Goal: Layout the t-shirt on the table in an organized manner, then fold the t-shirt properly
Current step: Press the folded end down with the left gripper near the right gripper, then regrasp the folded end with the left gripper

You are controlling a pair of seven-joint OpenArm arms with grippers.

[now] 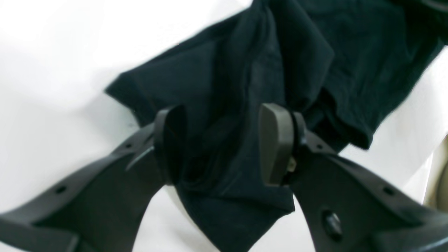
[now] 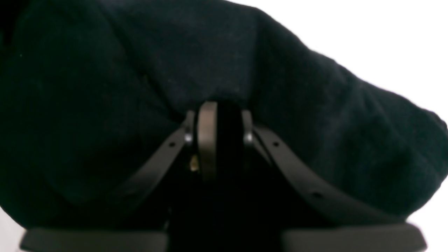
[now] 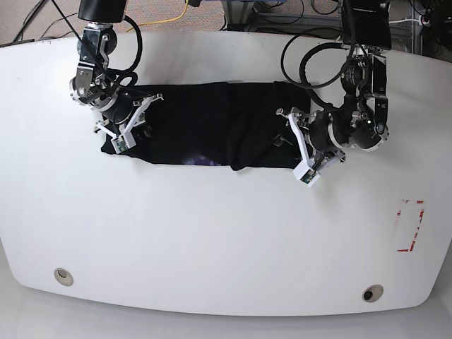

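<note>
The black t-shirt (image 3: 212,123) lies as a long bunched band across the upper middle of the base view, on the white surface (image 3: 212,240), with one arm at each end of it. At the left end in this view is the right gripper (image 3: 126,126). In its own wrist camera its jaws are together, with black cloth pinched between them, so this end seems to be held firm as an anchor. At the right end is the left gripper (image 1: 224,143). Its jaws are apart, and the shirt lies below them without being squeezed. I cannot tell if it has just let go or is about to close.

I think the shirt is still to be made flat, because it is not yet laid out: the sleeves and chest print are hidden in folds. The red tape rectangle (image 3: 410,224) at the lower right is well apart from the cloth.
</note>
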